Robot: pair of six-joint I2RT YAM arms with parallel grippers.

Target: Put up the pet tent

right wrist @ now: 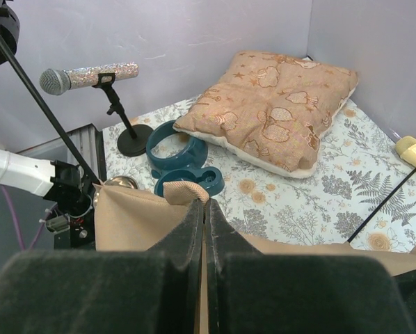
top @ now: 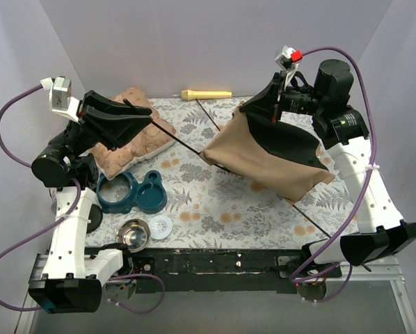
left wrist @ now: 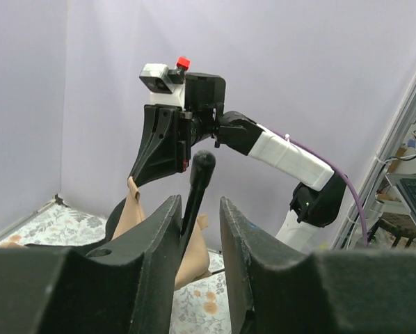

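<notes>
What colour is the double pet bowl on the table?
The bowl is dark teal, clearest in the top external view.

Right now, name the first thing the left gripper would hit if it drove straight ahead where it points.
The black tent pole between the left gripper's fingers comes first. Past it, probably the tan pet tent hanging from the right gripper; depth is unclear.
</notes>
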